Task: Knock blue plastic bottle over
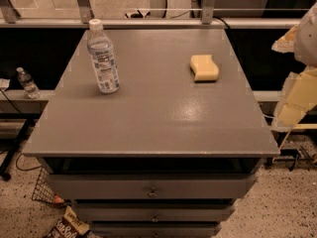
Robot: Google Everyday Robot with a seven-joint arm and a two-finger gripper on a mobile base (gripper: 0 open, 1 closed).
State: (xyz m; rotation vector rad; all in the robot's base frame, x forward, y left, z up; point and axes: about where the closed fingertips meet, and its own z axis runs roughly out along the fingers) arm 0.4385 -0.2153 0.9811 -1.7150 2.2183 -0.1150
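Observation:
The blue plastic bottle (pixel 103 57) stands upright on the back left part of the grey table top (pixel 158 113). It is clear bluish plastic with a white cap and a blue-and-white label. My arm and gripper (pixel 293 105) show as white and pale yellow parts at the right edge of the view. They are off the table's right side, far from the bottle and touching nothing on the table.
A yellow sponge (pixel 204 67) lies on the back right of the table. A small clear bottle (pixel 27 82) stands on a low ledge to the left, beyond the table. Drawers (pixel 151 187) are below the top. A wire basket (pixel 44 188) and a snack bag (pixel 67 227) are on the floor.

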